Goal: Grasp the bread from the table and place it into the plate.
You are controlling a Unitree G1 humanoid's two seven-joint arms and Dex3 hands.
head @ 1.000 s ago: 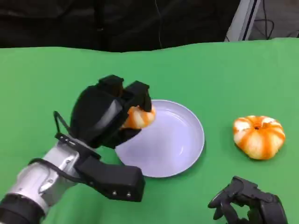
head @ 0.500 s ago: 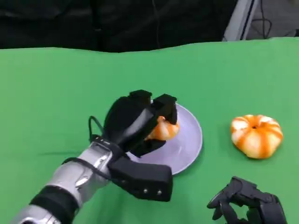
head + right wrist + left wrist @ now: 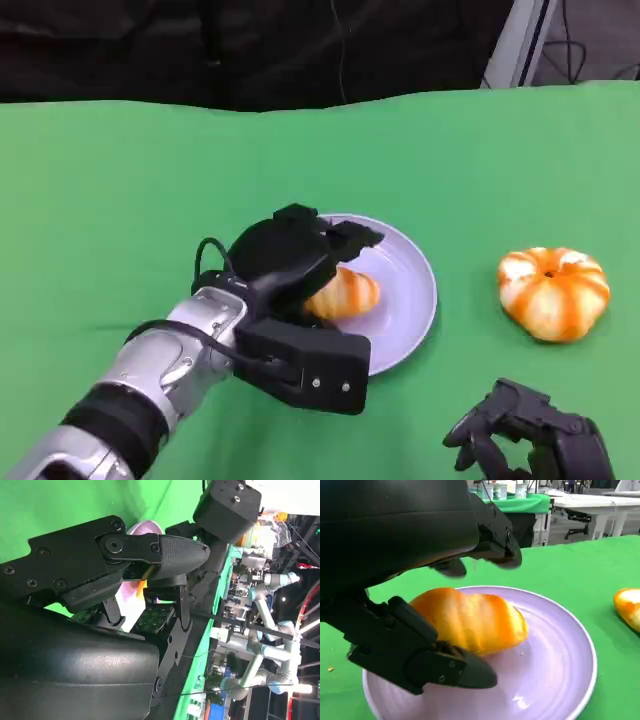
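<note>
Two hands are what I watch here, and the left hand (image 3: 290,265) is the busy one. It is over the near-left part of the purple plate (image 3: 410,300), which sits on the green table (image 3: 120,190). The bread (image 3: 342,293) lies inside the plate, toward its left side, resting on the plate's floor. From the left wrist view I see the bread (image 3: 470,620) on the plate (image 3: 555,675) with black fingers (image 3: 420,655) on one side of it and more fingers above it on the other side. The fingers are spread around the bread, and a gap shows between the top fingers and the bread, so I think this hand is loose and holds nothing, though one lower finger sits right against the bread. My right hand (image 3: 530,440) is at the near right corner of the table, well apart from the plate. Its fingers look curled in, but I cannot tell for sure how it is set. An orange and white pumpkin (image 3: 553,292) sits on the table to the right of the plate, not touching it.
</note>
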